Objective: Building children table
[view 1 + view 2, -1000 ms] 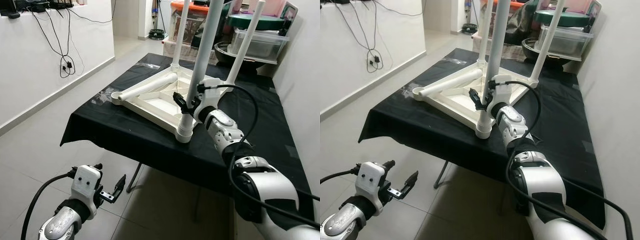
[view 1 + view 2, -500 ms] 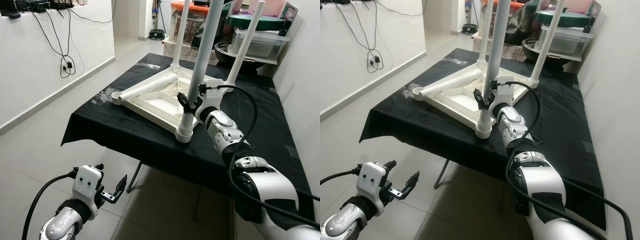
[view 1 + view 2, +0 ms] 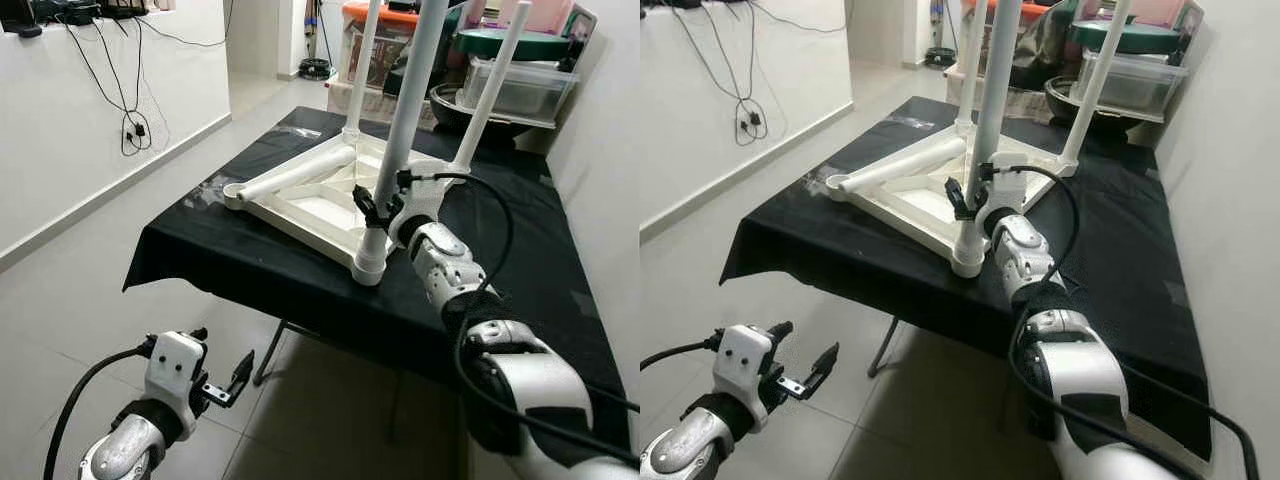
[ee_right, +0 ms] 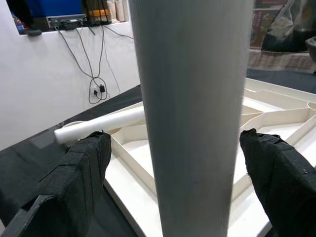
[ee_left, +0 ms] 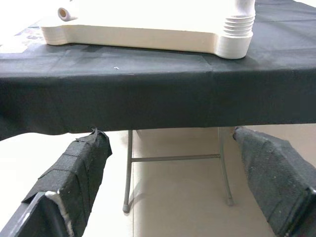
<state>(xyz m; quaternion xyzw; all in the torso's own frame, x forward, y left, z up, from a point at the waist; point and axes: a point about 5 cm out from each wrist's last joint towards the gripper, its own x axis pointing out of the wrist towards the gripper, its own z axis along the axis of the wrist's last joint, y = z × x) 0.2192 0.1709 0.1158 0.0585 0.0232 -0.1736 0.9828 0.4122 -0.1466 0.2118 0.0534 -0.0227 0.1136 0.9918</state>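
no readable text, no labels, no brands, no numbers

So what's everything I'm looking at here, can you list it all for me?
upside-down table top: one, white, lying on the black cloth
standing legs: three, white, upright in the top's corners
loose leg: one, white, lying across the top toward its fourth corner
black cloth: one, covering a folding table
storage bins: several, clear and orange-lidded, stacked behind the table
cables: black, hanging down the white wall on the left
floor: pale tiles
left end effector: one, black fingers open, low beside the table edge, holding nothing
right end effector: one, black fingers open either side of the nearest standing leg, not clamped
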